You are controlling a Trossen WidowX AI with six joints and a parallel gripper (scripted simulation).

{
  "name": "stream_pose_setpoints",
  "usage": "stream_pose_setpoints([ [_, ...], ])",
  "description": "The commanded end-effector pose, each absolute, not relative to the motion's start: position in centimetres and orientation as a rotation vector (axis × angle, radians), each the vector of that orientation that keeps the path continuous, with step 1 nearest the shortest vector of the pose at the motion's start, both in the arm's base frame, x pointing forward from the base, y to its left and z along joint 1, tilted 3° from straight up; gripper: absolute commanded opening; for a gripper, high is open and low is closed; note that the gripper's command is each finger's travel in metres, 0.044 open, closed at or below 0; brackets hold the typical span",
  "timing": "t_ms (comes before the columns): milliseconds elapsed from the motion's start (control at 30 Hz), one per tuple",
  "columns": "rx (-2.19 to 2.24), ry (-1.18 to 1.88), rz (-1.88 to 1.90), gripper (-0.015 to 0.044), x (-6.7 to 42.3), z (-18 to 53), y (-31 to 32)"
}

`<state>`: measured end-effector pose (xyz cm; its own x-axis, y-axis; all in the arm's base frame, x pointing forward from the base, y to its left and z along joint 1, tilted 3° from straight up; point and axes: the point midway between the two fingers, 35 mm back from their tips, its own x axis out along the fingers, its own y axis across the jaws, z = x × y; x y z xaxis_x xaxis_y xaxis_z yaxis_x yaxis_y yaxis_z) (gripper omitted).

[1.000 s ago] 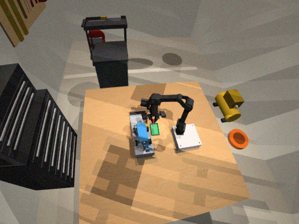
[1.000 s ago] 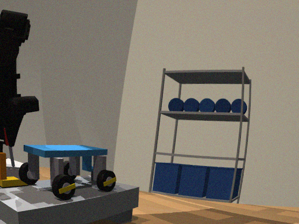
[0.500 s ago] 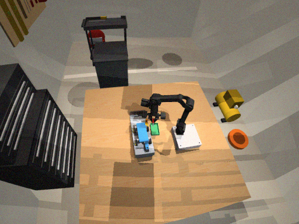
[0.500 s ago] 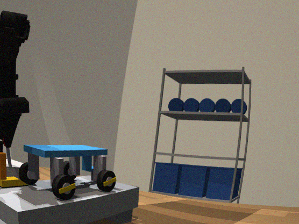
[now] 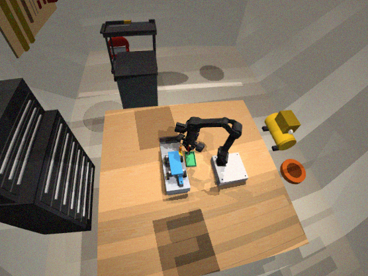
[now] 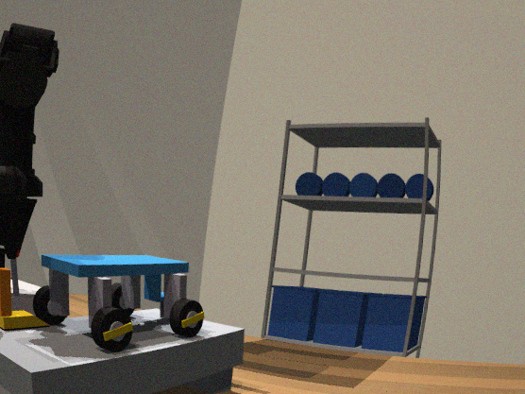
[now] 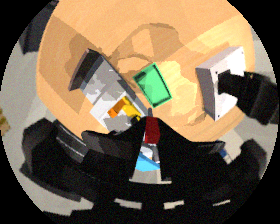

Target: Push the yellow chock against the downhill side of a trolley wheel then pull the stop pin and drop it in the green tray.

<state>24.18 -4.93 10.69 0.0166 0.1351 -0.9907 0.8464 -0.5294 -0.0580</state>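
Note:
My gripper [image 5: 188, 149] [image 6: 13, 255] [image 7: 150, 119] is shut on the red-headed stop pin [image 6: 15, 277] [image 7: 152, 131], whose grey shaft points down. It is above the table beside the ramp [image 5: 177, 189] [image 6: 142, 357], near the end of the green tray [image 5: 190, 159] [image 7: 157, 86]. The blue trolley [image 5: 175, 163] [image 6: 115, 263] [image 7: 146, 162] stands upright on the ramp. The yellow chock [image 5: 181, 153] [image 6: 24, 320] [image 7: 131, 110] with its orange handle sits on the ramp, its base close to one of the trolley's wheels. Exact contact is hard to see.
The arm's white base plate [image 5: 230, 169] [image 7: 232, 65] is on the tray's other side. The ramp has a dark raised end [image 5: 170, 139] [image 7: 84, 70] beyond the chock. A black drawer cabinet [image 5: 49, 159] stands beyond the table edge.

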Motion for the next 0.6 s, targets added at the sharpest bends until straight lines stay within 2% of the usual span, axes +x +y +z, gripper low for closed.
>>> stream_pose_setpoints([
  [0,1.78,0.908,-1.633,0.0,24.14,10.85,-4.91],
  [567,2.018,0.422,-1.996,0.0,24.2,10.83,-4.55],
])
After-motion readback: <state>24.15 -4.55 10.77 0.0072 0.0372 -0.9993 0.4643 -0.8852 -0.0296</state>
